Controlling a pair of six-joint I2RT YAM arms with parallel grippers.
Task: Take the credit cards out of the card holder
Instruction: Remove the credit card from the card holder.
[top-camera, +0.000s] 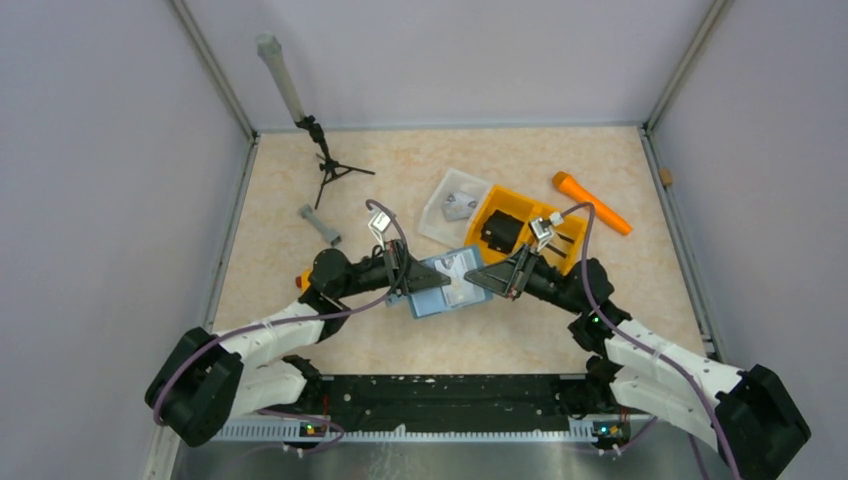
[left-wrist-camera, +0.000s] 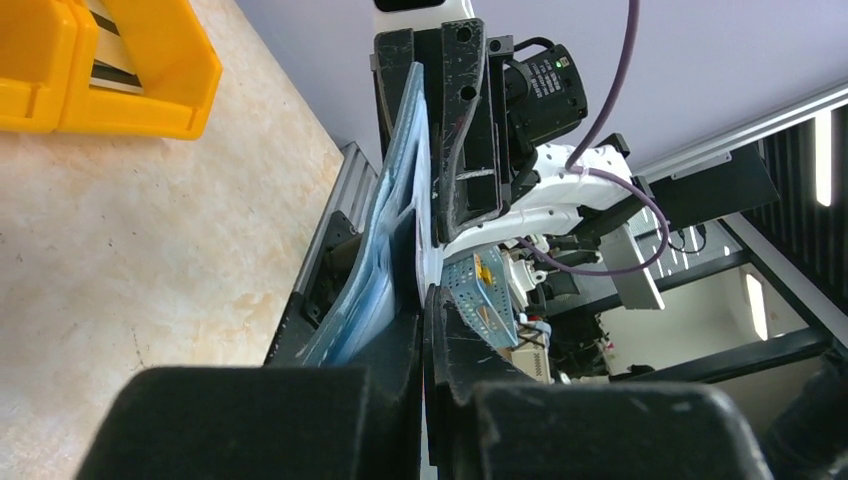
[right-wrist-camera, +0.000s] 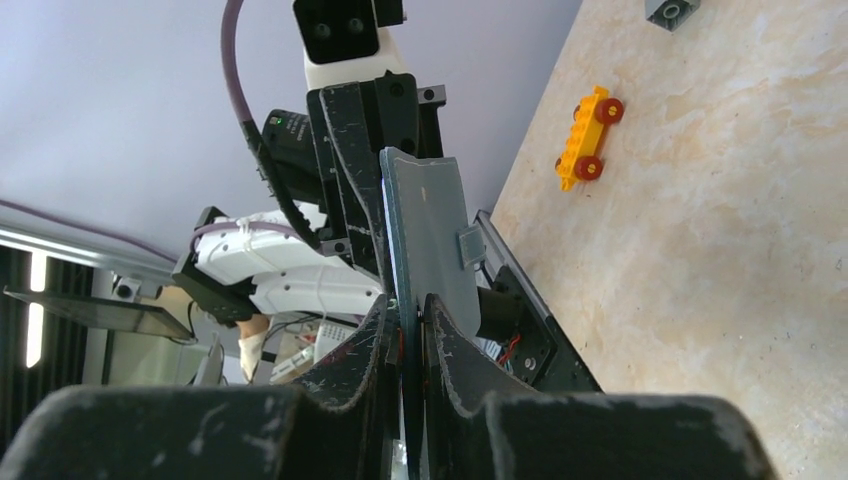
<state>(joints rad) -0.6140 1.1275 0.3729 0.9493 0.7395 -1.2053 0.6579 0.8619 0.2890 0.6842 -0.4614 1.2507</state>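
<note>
The card holder (top-camera: 445, 283) is at the middle of the bench (top-camera: 450, 340). The left fingers (top-camera: 408, 278) have its left edge between them and the right fingers (top-camera: 492, 280) have its right edge, one arm reaching in from each side. Just behind the card holder lies a tray (top-camera: 437, 222). A bin (top-camera: 520, 195) sits to the tray's right, touching it, with a small box (top-camera: 497, 232) in its left compartment. Right of the bin, and apart from it, lies a stick-shaped tool (top-camera: 590, 202). A tripod (top-camera: 330, 170) stands near the far left corner, with a short bar (top-camera: 320, 224) just in front of it. A toy car (right-wrist-camera: 590, 135) lies on the bench on the outer side of the left arm.
</note>
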